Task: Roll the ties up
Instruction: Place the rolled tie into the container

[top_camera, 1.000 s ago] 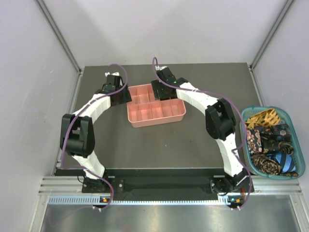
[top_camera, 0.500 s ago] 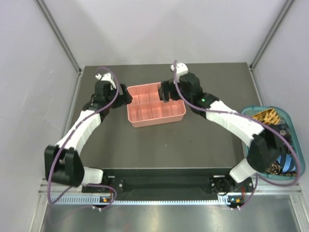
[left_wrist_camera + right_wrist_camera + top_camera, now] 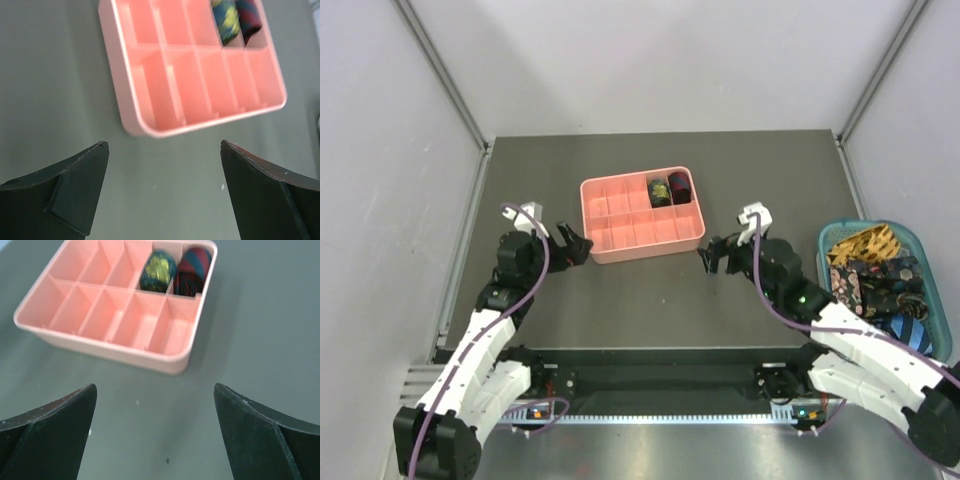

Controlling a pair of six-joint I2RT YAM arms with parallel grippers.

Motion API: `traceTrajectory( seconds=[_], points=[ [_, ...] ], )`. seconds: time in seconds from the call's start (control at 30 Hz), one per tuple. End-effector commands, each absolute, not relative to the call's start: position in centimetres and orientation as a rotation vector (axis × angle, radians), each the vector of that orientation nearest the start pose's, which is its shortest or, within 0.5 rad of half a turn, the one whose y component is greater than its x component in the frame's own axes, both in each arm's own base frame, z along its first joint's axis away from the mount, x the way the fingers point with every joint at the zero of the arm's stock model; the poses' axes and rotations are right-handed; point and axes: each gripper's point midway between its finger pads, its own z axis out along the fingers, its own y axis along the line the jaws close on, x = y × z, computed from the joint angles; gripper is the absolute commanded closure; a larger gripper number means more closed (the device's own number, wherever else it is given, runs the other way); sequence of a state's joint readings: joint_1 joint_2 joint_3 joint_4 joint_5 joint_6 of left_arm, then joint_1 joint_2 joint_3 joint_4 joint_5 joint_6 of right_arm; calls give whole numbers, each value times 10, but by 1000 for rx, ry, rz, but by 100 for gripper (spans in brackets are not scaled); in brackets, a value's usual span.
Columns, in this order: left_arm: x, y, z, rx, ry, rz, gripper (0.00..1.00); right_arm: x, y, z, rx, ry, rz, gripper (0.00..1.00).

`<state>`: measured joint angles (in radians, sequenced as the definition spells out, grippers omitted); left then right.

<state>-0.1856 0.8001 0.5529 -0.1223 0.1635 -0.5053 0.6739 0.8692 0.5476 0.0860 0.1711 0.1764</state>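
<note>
Two rolled ties sit in the back right compartments of the pink tray (image 3: 645,251): a navy and yellow coil (image 3: 660,190) and a dark maroon coil (image 3: 679,187). The left wrist view shows the same coils (image 3: 224,20) (image 3: 248,17), and the right wrist view shows them too (image 3: 157,270) (image 3: 192,270). Several loose ties (image 3: 880,290) lie heaped in the teal basket. My left gripper (image 3: 576,243) (image 3: 164,144) hangs open over bare table just left of the tray's front corner. Off the tray's front right corner, my right gripper (image 3: 712,255) (image 3: 154,385) is open and empty as well.
The teal basket (image 3: 825,280) stands off the table's right edge, beside my right arm. The tray's (image 3: 165,131) (image 3: 110,350) other compartments hold nothing. Grey walls close in the table on the left, back and right.
Both arms have drawn back from the tray's far compartments toward the near edge, and both grippers have opened wide. The two coils left in the tray now show.
</note>
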Motion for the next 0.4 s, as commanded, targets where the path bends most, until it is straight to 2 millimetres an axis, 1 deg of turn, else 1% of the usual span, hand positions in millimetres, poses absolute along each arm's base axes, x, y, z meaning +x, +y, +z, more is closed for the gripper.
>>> traceTrajectory(
  seconds=[0.0,0.03,0.07,0.1,0.13,0.17,0.2,0.23,0.27,0.37],
  points=[
    [282,-114,170,-149,1948,-679,3,264,186,191,-285,1725,506,0],
    [278,-115,161,-141,1962,-683,3,261,184,194,-273,1704,519,0],
    [276,-116,155,-132,1969,-688,4,259,184,194,-261,1687,534,0],
    [274,-116,150,-123,1976,-692,4,257,181,185,-259,1696,536,0],
    [271,-119,144,-95,1974,-702,4,255,181,185,-251,1686,543,0],
    [272,-119,144,-79,1959,-702,4,255,181,184,-241,1680,552,0],
    [270,-119,142,-67,1953,-696,4,255,179,178,-238,1691,548,0],
    [268,-118,138,-66,1956,-694,3,254,179,175,-233,1700,547,0],
    [268,-119,138,-64,1950,-699,3,254,179,173,-224,1706,552,0],
    [267,-118,138,-62,1939,-700,2,251,185,168,-258,1722,573,0]
  ],
)
